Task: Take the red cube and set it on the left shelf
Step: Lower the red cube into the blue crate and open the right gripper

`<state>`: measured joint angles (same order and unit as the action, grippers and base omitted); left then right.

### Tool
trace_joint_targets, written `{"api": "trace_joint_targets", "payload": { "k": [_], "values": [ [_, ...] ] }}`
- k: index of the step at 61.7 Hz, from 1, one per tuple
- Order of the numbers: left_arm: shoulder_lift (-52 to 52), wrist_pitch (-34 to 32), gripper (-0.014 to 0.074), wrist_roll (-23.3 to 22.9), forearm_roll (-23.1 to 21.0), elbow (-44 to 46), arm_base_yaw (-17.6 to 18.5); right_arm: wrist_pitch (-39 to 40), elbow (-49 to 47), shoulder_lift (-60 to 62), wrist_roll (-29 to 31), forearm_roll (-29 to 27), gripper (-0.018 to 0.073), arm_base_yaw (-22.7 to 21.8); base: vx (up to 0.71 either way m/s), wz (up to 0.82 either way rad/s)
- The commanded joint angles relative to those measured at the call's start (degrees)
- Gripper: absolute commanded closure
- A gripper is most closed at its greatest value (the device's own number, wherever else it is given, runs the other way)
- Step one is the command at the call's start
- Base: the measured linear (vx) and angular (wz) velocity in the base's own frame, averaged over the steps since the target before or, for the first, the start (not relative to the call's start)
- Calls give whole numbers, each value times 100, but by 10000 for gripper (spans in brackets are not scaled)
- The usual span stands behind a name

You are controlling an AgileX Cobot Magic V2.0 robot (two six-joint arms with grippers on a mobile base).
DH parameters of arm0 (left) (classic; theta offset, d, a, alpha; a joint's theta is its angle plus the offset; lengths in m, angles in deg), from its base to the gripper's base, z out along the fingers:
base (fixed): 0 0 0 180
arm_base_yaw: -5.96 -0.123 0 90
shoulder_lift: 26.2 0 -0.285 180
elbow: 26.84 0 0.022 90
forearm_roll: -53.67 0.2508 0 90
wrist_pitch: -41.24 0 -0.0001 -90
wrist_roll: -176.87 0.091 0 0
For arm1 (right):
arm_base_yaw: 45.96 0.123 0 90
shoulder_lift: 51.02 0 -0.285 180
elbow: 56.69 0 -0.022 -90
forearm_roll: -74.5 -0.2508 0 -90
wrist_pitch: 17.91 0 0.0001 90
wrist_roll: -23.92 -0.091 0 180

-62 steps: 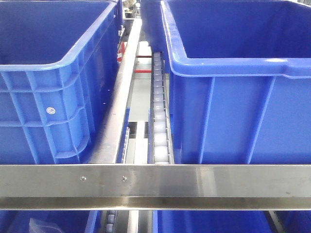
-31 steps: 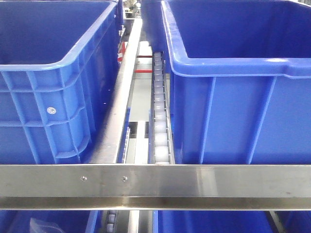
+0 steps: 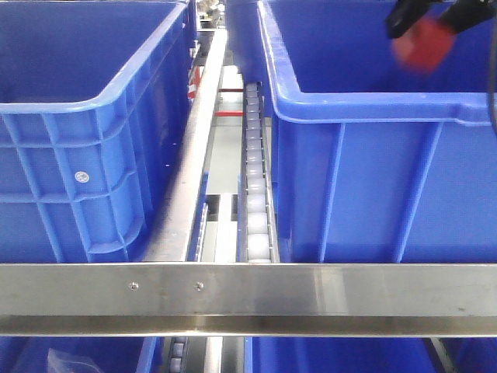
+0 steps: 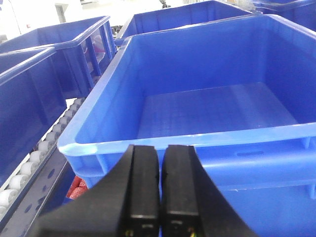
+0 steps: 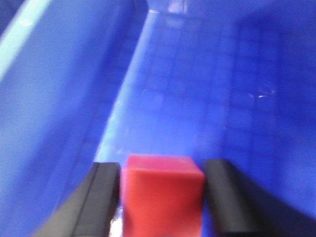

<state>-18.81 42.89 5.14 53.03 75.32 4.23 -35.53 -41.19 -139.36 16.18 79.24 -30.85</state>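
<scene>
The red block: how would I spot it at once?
Find the steel rack with big blue crates. Over the right-hand crate, at its far right, the right gripper holds the red cube between black fingers. It is the only red block among blue.

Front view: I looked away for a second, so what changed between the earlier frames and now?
The right gripper has come into view at top right, holding the red cube above the right blue crate. It was absent from both earlier frames. The left blue crate, roller track and steel rail stayed put.
</scene>
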Motion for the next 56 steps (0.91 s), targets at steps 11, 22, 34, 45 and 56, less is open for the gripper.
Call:
{"api": "trace_joint_targets", "payload": {
  "k": [11, 22, 34, 45, 56],
  "values": [
    [-84, -513, 491, 3, -27, -126, 37, 187, -322, 74, 40, 55, -14, -29, 0, 0],
    [-84, -513, 491, 3, -27, -126, 37, 132, -302, 127, 40, 55, -10, -29, 0, 0],
    [-84, -513, 491, 3, -27, -126, 37, 227, -49, 573, 40, 55, 121, -29, 0, 0],
    [-84, -513, 491, 3, -27, -126, 37, 556, 729, 1417, 40, 55, 319, -29, 0, 0],
    [-84, -513, 491, 3, -27, -126, 37, 729, 1708, 2440, 40, 55, 452, -29, 0, 0]
  ]
}}
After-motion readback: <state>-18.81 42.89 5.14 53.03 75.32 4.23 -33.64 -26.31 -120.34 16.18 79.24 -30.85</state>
